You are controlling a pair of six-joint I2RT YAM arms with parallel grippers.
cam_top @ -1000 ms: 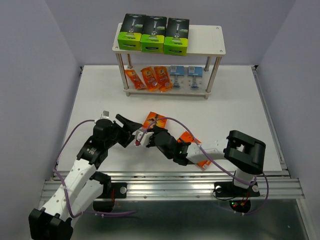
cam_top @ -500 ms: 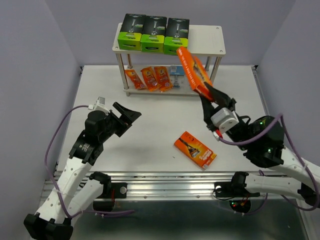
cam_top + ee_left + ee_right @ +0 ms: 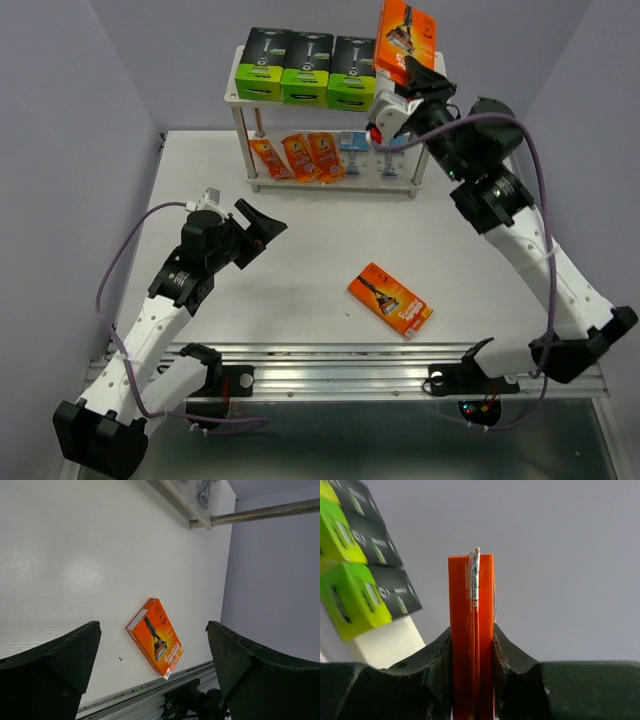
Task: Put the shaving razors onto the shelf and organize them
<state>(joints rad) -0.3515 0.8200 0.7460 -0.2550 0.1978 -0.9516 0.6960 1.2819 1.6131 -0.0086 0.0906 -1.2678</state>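
Right wrist view: the right gripper (image 3: 472, 637) pinches a flat orange box (image 3: 471, 600) upright. From above, this box hangs over the bare right end of the shelf (image 3: 415, 80), top centre. Three black-and-green boxes (image 3: 305, 65) occupy the top board; foil packets (image 3: 300, 155) and blister packs (image 3: 370, 148) line the lower. The left gripper (image 3: 262, 228) stands spread, empty. A second orange box (image 3: 390, 300) lies on the table (image 3: 300, 280), lower centre, unshelved: two placements appear left.

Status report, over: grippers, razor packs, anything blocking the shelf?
Left gripper open, empty. Right gripper shut on orange box, upright over shelf top, beside green boxes. Second orange box flat on table. Nothing blocking.
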